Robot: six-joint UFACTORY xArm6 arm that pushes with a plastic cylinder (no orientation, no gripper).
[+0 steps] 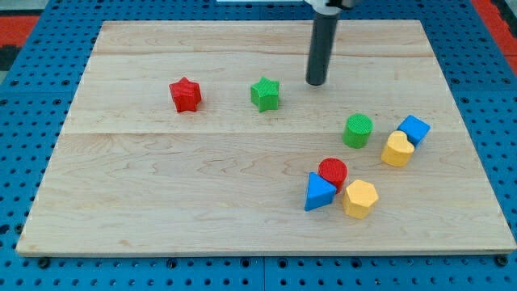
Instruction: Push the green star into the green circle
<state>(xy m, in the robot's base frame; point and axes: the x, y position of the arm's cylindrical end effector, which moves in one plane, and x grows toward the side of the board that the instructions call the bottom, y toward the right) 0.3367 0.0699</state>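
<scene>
Rod (pixel 321 44) cut off at view's top — red circle (pixel 333 170) partly hidden.

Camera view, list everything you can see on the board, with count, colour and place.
Star blocks: 2; red star at the view's left, green star near centre.
Green circle: 1, right of centre.
Blue cube and yellow heart-like block: 1 each, close together at the view's right.
Red circle, blue triangle, yellow hexagon: 1 each, clustered bottom right.
Wooden board: 1, on blue pegboard.
My tip: dark, just upper right of the green star, apart.
</scene>
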